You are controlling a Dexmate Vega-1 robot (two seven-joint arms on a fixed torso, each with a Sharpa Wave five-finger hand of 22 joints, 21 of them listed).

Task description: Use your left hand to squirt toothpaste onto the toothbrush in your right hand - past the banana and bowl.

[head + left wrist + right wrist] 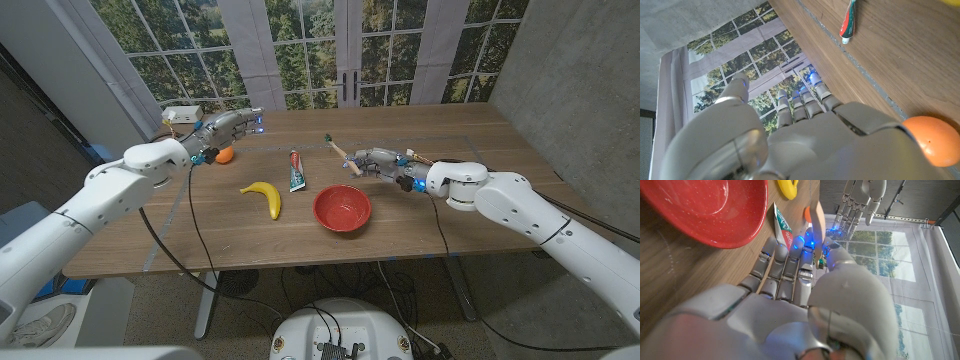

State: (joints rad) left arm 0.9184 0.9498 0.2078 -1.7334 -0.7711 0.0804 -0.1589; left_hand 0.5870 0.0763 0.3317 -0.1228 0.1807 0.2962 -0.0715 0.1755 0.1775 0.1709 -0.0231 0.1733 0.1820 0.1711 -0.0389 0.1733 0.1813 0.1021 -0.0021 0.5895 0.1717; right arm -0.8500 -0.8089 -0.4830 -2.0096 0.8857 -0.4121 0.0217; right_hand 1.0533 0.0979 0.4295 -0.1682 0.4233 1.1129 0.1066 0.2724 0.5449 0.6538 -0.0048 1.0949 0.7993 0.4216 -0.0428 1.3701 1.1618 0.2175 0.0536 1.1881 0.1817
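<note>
- We see the toothpaste tube (297, 171) lying on the wooden surface (480, 130) near its middle, cap end toward the far edge, apart from both hands.
- The left hand (228, 127) hovers over the far left part of the surface with fingers stretched out and apart — it holds nothing. In the left wrist view that hand (790, 135) shows its straight fingers, with the toothpaste tube (848, 21) well beyond them.
- An orange (224, 154) sits just beside the left hand, toward the near edge; it shows at the wrist in the left wrist view too (932, 140).
- The right hand (380, 162) is to the right of the tube and grips the toothbrush (335, 148), whose bristled head sticks out toward the far edge. In the right wrist view the right hand (790, 305) has the toothbrush (816, 225) between thumb and fingers.
- The banana (264, 195) lies toward the near edge, left of the red bowl (342, 208) — the tube is just behind the gap between them.
- The bowl sits upright, just nearer the front edge than the right hand.
</note>
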